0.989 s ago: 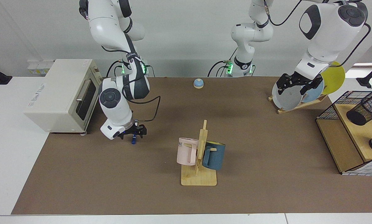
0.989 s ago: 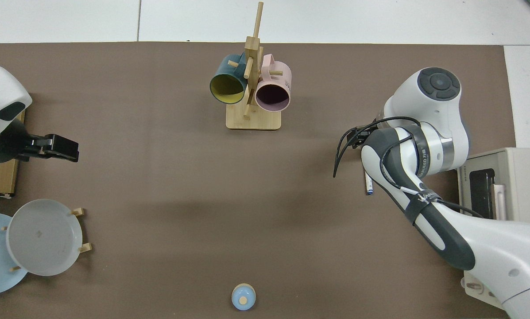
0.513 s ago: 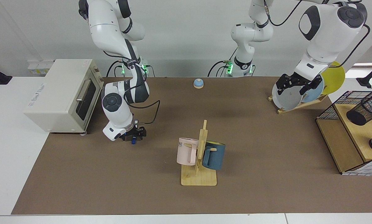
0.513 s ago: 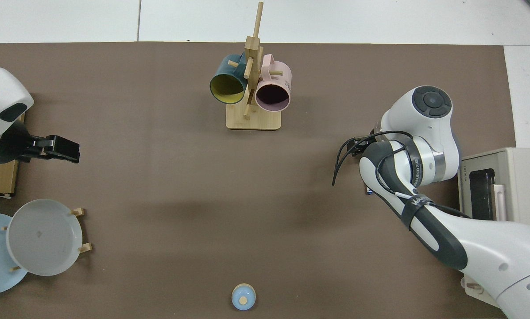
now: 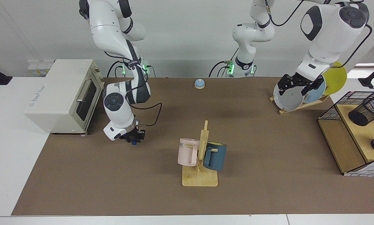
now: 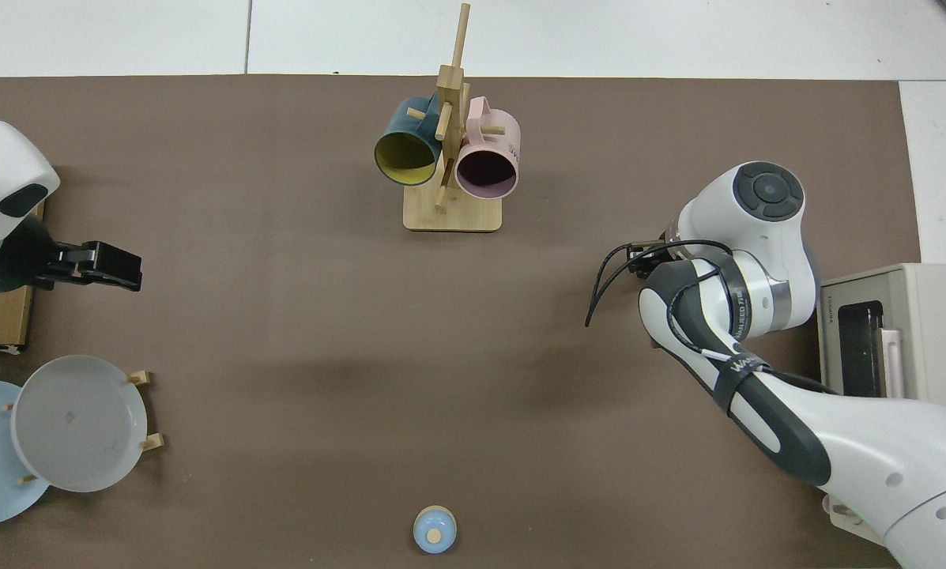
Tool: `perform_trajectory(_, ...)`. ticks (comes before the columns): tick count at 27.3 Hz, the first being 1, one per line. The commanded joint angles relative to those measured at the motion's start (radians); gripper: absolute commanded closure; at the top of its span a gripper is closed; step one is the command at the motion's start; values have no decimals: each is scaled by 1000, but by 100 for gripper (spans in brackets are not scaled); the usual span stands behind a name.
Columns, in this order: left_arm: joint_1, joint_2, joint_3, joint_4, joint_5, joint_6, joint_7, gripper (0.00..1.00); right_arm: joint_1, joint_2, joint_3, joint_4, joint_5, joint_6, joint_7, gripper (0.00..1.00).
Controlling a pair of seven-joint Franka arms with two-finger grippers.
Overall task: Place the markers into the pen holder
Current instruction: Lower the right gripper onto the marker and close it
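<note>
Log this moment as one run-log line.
right claw: low by toaster oven, at marker | left claw: waiting near plates | pen holder: on shelf, empty

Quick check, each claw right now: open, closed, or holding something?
Right claw: closing on the slim white marker with blue cap, just above the mat.
Left claw: open, empty, waiting by the plates.

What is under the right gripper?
In the facing view, a bit of the marker's blue end shows at the right gripper, low over the mat. Its barrel is covered. From above, the arm hides both.
</note>
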Motion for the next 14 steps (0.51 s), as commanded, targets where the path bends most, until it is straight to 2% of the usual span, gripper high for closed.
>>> perform_trajectory(1,10,-17,-5,-22,2,2,11,0,-4,-1,9,-18,-32,24,40,100)
perform_trajectory(9,10,-17,-5,-22,2,-1,11,0,-3,-1,10,-6,-32,17,43,100)
perform_trajectory(14,5,-17,-5,-19,2,1,7,0,-4,-3,12,48,-13,-63,44,100)
